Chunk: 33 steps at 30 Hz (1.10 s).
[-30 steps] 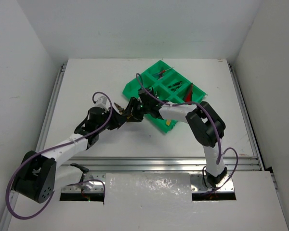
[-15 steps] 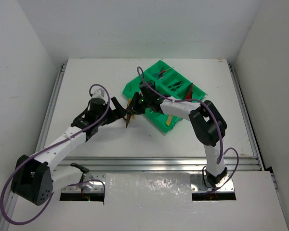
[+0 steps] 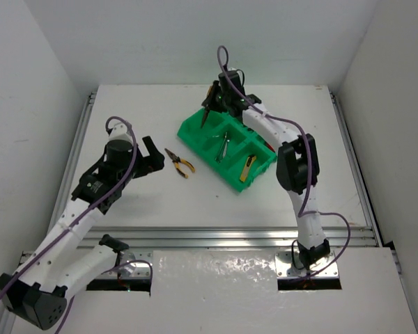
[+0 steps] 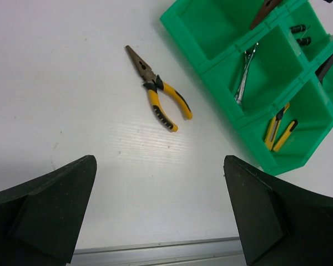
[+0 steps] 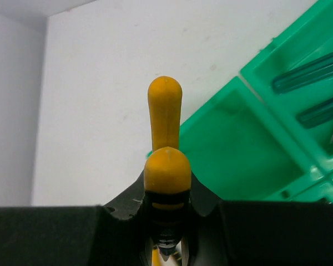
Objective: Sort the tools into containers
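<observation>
The green tray (image 3: 192,130) of containers lies at centre-right of the table. My right gripper (image 3: 210,104) hangs over its far-left corner, shut on yellow-handled pliers (image 5: 165,111) with the handles sticking out ahead of the fingers. A second pair of yellow-handled pliers (image 4: 158,100) lies flat on the table left of the tray (image 4: 211,61). My left gripper (image 4: 160,166) stands open and empty near this pair (image 3: 180,162), apart from it. The compartments hold a metal wrench (image 4: 244,77), a yellow utility knife (image 4: 277,130) and screwdrivers (image 5: 308,72).
White walls close the table in at the back and on both sides. A metal rail (image 3: 230,236) runs along the near edge. The right arm (image 3: 292,167) stretches over the tray's right half and hides part of it.
The left gripper opened and drew back to the left. The right gripper closed on pliers and carried them up to the tray's far-left corner. One pair lies on the table.
</observation>
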Each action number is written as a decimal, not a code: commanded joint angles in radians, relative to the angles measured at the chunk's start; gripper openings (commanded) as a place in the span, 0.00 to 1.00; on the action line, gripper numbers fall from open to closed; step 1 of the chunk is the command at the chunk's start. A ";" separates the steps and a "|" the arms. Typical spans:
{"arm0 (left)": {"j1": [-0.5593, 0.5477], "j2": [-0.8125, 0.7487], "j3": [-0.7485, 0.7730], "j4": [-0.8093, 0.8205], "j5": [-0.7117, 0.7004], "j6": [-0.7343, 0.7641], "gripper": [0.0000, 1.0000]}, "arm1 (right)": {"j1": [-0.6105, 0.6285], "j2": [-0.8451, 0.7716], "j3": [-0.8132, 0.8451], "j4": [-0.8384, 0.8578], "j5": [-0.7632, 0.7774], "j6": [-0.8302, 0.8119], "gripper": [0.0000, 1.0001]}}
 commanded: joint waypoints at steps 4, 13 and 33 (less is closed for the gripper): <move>-0.001 -0.047 -0.047 0.013 0.030 0.049 0.97 | 0.011 0.107 0.052 0.146 0.088 -0.172 0.00; -0.001 -0.039 -0.066 0.033 0.053 0.056 0.98 | 0.010 0.141 0.060 0.208 0.117 -0.175 0.00; -0.046 0.502 0.038 0.092 -0.080 -0.373 0.97 | 0.017 -0.362 -0.122 -0.092 0.108 -0.374 0.99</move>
